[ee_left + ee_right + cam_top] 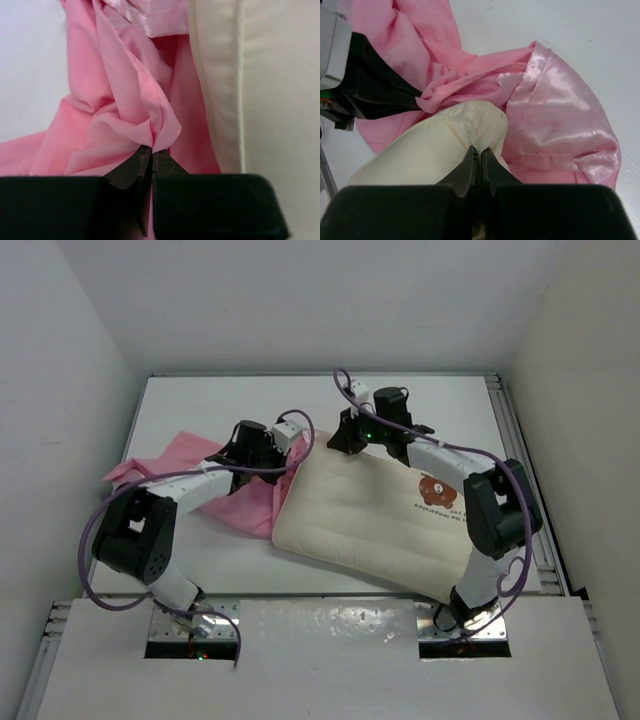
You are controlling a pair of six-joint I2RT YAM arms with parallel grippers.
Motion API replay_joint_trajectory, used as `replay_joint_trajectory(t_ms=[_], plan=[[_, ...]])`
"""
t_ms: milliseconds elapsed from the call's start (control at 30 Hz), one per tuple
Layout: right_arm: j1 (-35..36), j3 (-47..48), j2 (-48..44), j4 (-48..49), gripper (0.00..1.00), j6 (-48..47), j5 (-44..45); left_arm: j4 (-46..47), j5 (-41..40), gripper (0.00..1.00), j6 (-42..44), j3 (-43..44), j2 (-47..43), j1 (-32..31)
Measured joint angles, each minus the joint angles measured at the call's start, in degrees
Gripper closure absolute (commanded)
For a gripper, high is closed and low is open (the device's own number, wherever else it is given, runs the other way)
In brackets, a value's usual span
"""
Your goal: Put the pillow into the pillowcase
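Note:
The cream pillow [365, 515] lies at an angle across the table's middle, its bear patch [434, 487] toward the right. The pink pillowcase [240, 502] is bunched to its left, touching the pillow's left end. My left gripper [151, 150] is shut on a pinched fold of the pillowcase [125, 110], with the pillow's edge [217, 85] just to the right. At the pillow's far corner, my right gripper [480, 152] is shut on the pillow [440, 145]. Shiny satin of the pillowcase [555, 125] lies beside that corner. The left gripper [375, 90] shows at the left of the right wrist view.
The white table [430, 405] has raised rails along its right edge [520, 450] and white walls around it. Purple cables [100, 540] loop from both arms. A white panel [320, 650] covers the near edge by the arm bases.

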Motion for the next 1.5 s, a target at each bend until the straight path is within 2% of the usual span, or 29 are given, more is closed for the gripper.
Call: replay_joint_trajectory(t_ms=[133, 333, 433, 567, 733, 867, 1033, 1067, 1100, 1133, 1167, 1200, 1233, 1267, 1333, 1367, 1433, 1467, 1500], plan=[[1.40, 1.25, 1.03, -0.61, 1.00, 0.04, -0.96, -2.21, -0.98, 1.00, 0.50, 4.26, 1.14, -0.07], [5.92, 7.37, 7.17, -4.02, 1.00, -0.87, -4.81, -7.45, 2.86, 1.00, 3.43, 23.80, 1.75, -0.15], [7.21, 7.61, 8.04, -3.04, 1.00, 0.26, -6.29, -9.90, 6.95, 1.00, 5.14, 29.49, 1.68, -0.26], [5.14, 5.70, 8.31, 6.21, 1.00, 9.84, -8.72, -16.41, 11.08, 1.00, 10.05, 28.79, 1.42, -1.77], [-3.23, 3.54, 11.32, 23.80, 1.00, 26.14, -10.54, -21.55, 9.97, 1.00, 14.51, 23.89, 1.25, -4.09], [-6.10, 1.22, 11.30, 28.46, 1.00, 30.21, -9.46, -23.37, 6.75, 1.00, 18.60, 21.20, 0.17, -4.15], [-5.49, 0.24, 11.30, 26.84, 1.00, 30.34, -3.82, -26.77, 5.35, 1.00, 25.88, 18.29, -2.21, -4.11], [-5.44, 0.24, 11.30, 26.03, 0.96, 30.23, -2.08, -27.21, 5.18, 1.00, 27.21, 17.46, -2.58, -4.11], [-5.53, 0.24, 11.30, 24.92, 0.61, 29.92, -0.04, -27.61, 4.98, 1.00, 28.22, 16.57, -2.91, -4.09], [-5.77, 0.33, 11.30, 23.56, 0.39, 29.79, 1.77, -28.13, 4.83, 1.00, 29.11, 15.74, -3.10, -4.09], [-6.19, 0.72, 11.32, 21.70, 0.18, 29.20, 3.32, -28.41, 4.72, 1.00, 29.70, 14.99, -3.21, -3.98], [-6.82, 1.31, 11.32, 20.00, 0.08, 28.63, 4.35, -28.63, 4.59, 1.00, 30.23, 14.34, -3.26, -3.80], [-7.54, 2.56, 11.32, 17.35, 0.01, 27.10, 4.74, -28.61, 4.52, 1.00, 30.36, 13.75, -3.30, -3.76], [-7.93, 3.26, 11.32, 16.13, 0.01, 26.21, 4.87, -28.63, 4.52, 0.96, 30.42, 13.22, -3.32, -3.65], [-9.14, 6.29, 11.10, 10.97, 0.01, 21.24, 6.32, -28.68, 4.59, 0.82, 30.60, 12.44, -3.41, -3.34], [-9.53, 6.82, 10.62, 9.38, 0.01, 19.10, 6.75, -28.68, 4.66, 0.69, 30.53, 12.13, -3.50, -3.10], [-10.10, 6.86, 8.61, 5.09, 0.01, 14.45, 7.56, -28.63, 4.96, 0.53, 30.23, 11.80, -3.67, -2.56], [-10.16, 6.80, 7.43, 3.21, 0.01, 12.35, 7.67, -28.50, 5.09, 0.38, 29.40, 11.74, -3.74, -2.21], [-10.27, 6.78, 6.27, 1.40, 0.01, 10.10, 7.41, -27.93, 5.38, 0.32, 27.87, 11.74, -3.76, -1.66]])
